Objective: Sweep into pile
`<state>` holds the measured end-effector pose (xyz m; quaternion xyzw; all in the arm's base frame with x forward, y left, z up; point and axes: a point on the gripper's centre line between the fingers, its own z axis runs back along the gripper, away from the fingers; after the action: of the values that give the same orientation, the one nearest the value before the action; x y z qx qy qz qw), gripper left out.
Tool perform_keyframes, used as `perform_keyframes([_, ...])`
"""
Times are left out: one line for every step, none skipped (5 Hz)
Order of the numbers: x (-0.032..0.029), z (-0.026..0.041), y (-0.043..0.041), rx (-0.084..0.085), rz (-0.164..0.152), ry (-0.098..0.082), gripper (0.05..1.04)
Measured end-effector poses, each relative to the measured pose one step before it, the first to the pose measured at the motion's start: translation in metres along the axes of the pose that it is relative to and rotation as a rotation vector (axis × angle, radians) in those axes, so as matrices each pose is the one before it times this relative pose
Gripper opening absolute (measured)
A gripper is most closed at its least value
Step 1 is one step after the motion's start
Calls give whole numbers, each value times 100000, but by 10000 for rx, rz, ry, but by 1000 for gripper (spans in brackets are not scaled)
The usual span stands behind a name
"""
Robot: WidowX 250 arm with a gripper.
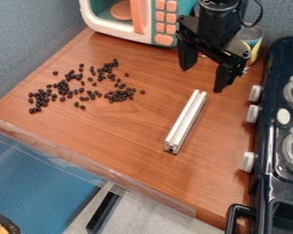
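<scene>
The sweep seems to be at its start: the black beans (62, 86) lie scattered over the left half of the counter (115, 141), in loose clumps with strays between them, and do not form one pile. The end effector (204, 77) hangs over the far right part of the work area, its two fingers spread wide with nothing between them. Below it, to the right of the beans and apart from them, lies a pale grooved bar (186, 121), slanting from near the end effector toward the front edge. It is probably the sweeping tool, so the step in hand looks like picking it up.

The next move likely calls for lining the fingers up across the bar's narrow width, lowering, and closing firmly enough that it does not twist when its long side pushes beans. After that, short strokes inward from the outer beans would suit; a fast one could roll them off the front edge.

The toy microwave (138, 18) stands at the back, beyond the beans, and limits strokes that way. The black toy stove (266, 151) closes in the right side, its pale knobs (253, 114) jutting toward the bar. A can (253, 40) stands just behind the end effector, where the arm could knock it.
</scene>
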<state>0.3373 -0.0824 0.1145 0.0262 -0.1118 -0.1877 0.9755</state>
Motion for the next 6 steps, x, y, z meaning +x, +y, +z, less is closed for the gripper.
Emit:
perform_keyframes([-386,-1195,-100,-50,27,335,1000])
perform_keyframes([202,-1888,-275,-64,123,-99,1000])
perform_keyframes([51,-2043,-20,-50,64,-123,1000])
perform_keyframes([-185,-2250,733,318,267,106,1000])
perform_keyframes([-501,-2391,-58,75,178,592,1000])
perform_keyframes([-121,-650,415,-107,181,297,963])
